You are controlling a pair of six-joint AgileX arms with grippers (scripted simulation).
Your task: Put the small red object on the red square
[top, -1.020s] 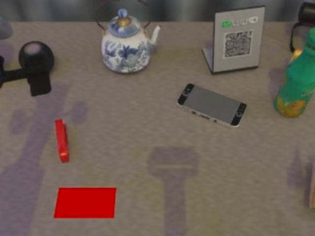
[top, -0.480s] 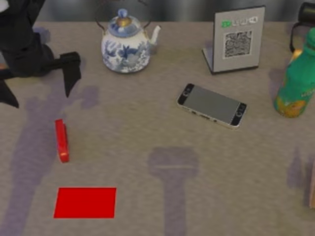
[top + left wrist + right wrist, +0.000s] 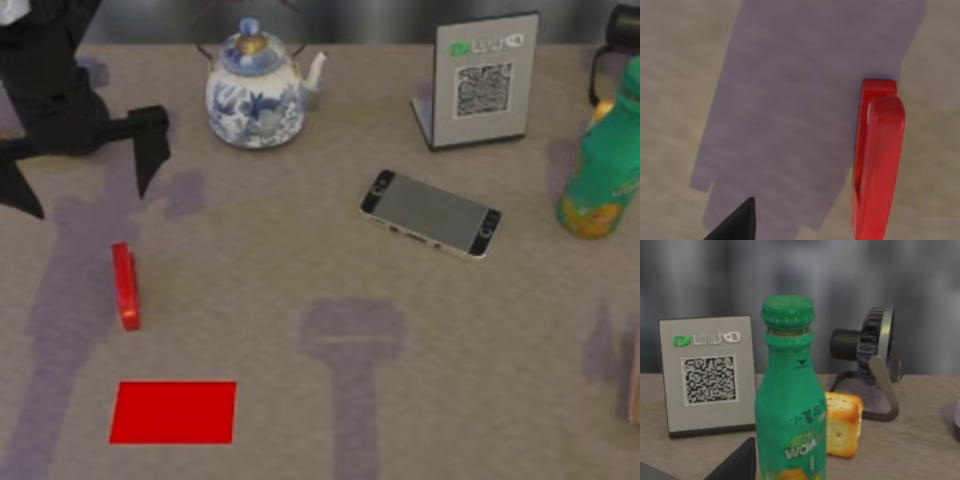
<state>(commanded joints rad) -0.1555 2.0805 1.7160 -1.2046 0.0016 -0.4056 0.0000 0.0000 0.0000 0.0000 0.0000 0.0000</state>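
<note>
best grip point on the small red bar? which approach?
Take the narrow bright red bar mid-length, coming straight down, fingers across its narrow width. It lies flat, long axis running near-to-far, table bare on both sides. The open left claw hovers just beyond its far end.

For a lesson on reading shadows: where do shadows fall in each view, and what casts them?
Top view: the open left gripper shadows the table beside the small red object. Left wrist view: one broad shadow beside the bar. Right wrist view: blurred backdrop behind the green bottle.
</note>
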